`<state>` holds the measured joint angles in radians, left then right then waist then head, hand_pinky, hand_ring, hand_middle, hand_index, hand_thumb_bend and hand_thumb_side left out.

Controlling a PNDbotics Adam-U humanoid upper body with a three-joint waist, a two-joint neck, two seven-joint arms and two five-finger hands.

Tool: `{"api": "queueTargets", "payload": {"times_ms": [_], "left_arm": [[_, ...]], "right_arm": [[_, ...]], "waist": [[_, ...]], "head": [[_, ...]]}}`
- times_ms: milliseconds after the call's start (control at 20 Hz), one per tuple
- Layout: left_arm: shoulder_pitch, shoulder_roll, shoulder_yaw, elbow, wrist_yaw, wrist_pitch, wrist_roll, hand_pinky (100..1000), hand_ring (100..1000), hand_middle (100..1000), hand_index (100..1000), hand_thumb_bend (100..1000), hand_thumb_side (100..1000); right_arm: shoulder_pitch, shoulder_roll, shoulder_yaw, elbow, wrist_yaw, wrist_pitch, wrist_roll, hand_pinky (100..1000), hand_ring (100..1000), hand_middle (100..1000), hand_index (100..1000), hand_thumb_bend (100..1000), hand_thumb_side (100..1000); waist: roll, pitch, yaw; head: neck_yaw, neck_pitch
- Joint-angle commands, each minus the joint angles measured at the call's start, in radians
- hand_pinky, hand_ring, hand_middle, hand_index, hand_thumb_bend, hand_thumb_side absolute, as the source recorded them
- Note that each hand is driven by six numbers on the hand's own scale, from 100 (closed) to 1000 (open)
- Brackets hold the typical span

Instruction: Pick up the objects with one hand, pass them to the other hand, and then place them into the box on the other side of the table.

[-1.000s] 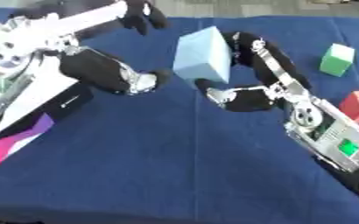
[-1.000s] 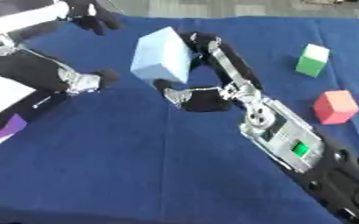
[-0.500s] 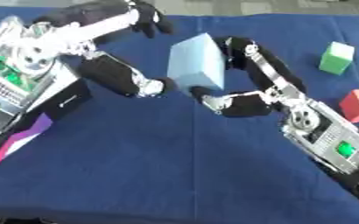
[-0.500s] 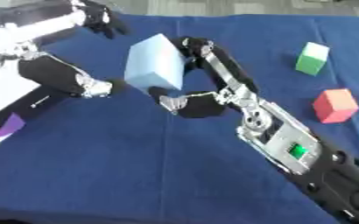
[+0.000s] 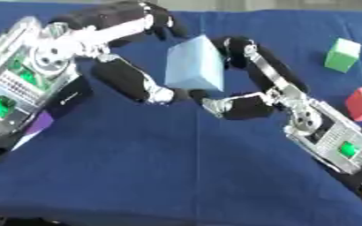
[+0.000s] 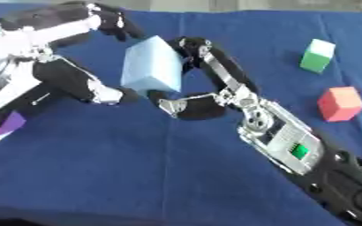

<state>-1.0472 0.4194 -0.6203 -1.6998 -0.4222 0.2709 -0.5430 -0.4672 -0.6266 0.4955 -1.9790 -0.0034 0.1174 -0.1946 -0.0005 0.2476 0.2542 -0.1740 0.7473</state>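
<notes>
Left eye view: right hand (image 5: 242, 103) has the light blue block (image 5: 193, 66) pinched between curled fingers and thumb, held up over the blue table (image 5: 176, 176) near its middle-far part. Vs 1 s ago the left hand (image 5: 130, 57) has come in much closer; its upper fingers now arch just over the block's top-left, the lower thumb reaches toward the block's bottom edge, nearly touching the right thumb. Left hand is spread wide w/ nothing in it yet, and whether it touches the block I can't tell. Meaning, as I judge: handover is about to happen, pickup done, transfer not done, placing not started. Green block (image 6: 318, 55) and red block (image 6: 341, 103) sit well apart on the right side, clear of both arms. Purple thing (image 6: 2, 123) shows at left edge under the left arm. Open cloth in the foreground gives room to move; the box is only partly in view at the left, under the left arm, so route to it can't be judged.
</notes>
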Motion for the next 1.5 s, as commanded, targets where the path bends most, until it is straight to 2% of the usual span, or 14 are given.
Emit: {"api": "queueTargets", "payload": {"times_ms": [50,350,600,1200,1500], "left_arm": [[-0.022,0.000,0.007,0.001,-0.015,-0.012,0.003,877,818,811,873,570,420],[-0.021,-0.010,0.005,0.017,-0.046,-0.017,0.013,874,818,811,873,562,420],[-0.020,-0.015,0.004,0.023,-0.040,-0.008,0.017,870,808,796,853,470,434],[-0.021,-0.033,-0.010,0.031,-0.032,-0.009,-0.003,864,804,768,821,454,417],[-0.017,-0.040,-0.011,0.038,-0.031,-0.008,0.005,853,793,743,790,358,374]], "right_arm": [[-0.016,-0.007,-0.002,-0.021,0.010,-0.006,0.007,587,715,538,550,116,100],[-0.018,-0.007,0.003,-0.021,0.011,-0.013,0.012,587,715,537,549,117,100],[-0.018,-0.008,0.004,-0.021,0.013,-0.015,0.013,587,712,537,549,118,100],[-0.024,-0.008,0.010,-0.021,0.009,-0.025,0.017,586,711,537,548,119,100],[-0.024,-0.007,0.012,-0.021,0.010,-0.024,0.018,585,711,537,548,100,100]], "waist": [[0.001,-0.015,-0.001],[0.000,-0.014,-0.002],[-0.001,-0.014,-0.001],[-0.001,-0.013,-0.002],[0.000,-0.013,-0.003]], "head": [[0.005,0.004],[0.010,0.000],[0.012,-0.001],[0.016,0.000],[0.017,-0.001]]}}
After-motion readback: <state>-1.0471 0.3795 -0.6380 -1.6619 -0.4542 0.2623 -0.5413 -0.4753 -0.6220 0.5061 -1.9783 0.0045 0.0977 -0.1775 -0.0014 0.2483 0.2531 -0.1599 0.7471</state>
